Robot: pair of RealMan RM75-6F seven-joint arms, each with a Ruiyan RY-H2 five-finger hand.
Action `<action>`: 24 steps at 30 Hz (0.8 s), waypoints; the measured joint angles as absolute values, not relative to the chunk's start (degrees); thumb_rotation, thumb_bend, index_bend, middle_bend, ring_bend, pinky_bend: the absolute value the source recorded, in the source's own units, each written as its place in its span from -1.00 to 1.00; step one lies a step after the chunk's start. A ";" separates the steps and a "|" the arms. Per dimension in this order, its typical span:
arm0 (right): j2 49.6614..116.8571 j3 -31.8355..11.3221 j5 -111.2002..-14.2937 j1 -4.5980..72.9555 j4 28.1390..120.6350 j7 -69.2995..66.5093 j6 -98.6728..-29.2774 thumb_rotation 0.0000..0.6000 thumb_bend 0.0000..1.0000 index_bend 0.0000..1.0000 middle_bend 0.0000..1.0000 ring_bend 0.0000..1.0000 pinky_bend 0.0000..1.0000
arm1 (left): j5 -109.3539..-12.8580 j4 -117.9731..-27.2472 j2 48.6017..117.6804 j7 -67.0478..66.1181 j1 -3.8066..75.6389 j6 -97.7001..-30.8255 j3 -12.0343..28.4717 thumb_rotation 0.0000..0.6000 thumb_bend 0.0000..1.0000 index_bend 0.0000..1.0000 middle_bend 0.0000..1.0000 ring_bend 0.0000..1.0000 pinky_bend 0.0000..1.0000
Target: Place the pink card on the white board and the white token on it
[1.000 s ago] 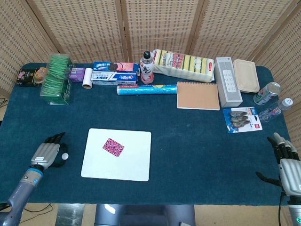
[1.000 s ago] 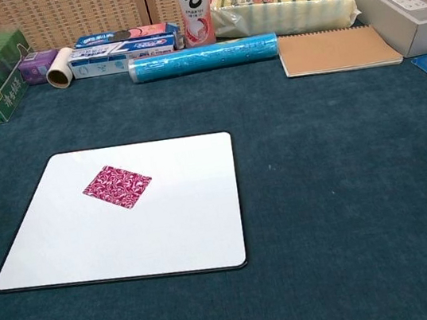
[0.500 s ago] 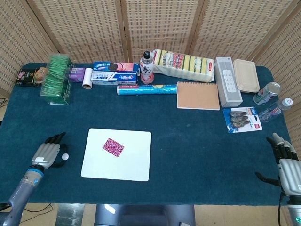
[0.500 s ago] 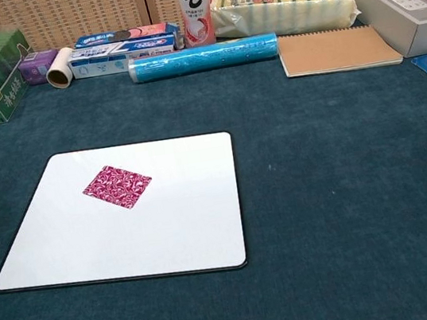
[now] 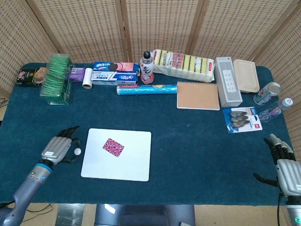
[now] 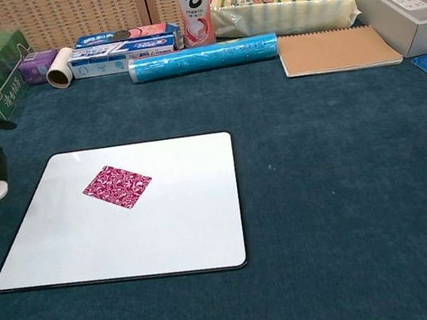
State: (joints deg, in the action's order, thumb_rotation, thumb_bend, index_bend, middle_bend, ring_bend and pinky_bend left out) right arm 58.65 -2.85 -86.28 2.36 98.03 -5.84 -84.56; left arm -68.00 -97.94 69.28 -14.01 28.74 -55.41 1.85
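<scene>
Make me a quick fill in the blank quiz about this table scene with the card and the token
1. The pink card lies on the ____ board.
2. The white token is held by the robot's ____ hand.
3. The token is on the ____ side of the board as seen in the head view.

Missing words: white; left; left

Left hand pinching — right hand raised, fingers spread, empty.

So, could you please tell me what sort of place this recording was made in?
Probably an indoor test bench rather than a home: a table covered in dark blue cloth, woven folding screens closing off the back, and unrelated groceries lined up along the far edge, such as a drink bottle and a pack of sponges.
</scene>
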 measured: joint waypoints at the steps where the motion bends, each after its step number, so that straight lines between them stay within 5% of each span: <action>1: 58.65 -2.85 -86.28 2.37 98.01 -5.80 -84.55 1.00 -1.00 -0.96 -1.00 -0.99 -1.00 | -67.07 -98.42 69.43 -15.08 29.47 -54.94 2.33 1.00 -0.37 -0.03 -1.00 -1.00 -0.85; 24: 58.04 -2.91 -85.74 2.61 97.84 -7.60 -83.83 1.00 -1.00 -0.96 -1.00 -0.99 -1.00 | -46.50 -100.67 81.00 -34.61 42.10 -54.29 5.20 1.00 -0.38 -0.03 -1.00 -1.00 -0.85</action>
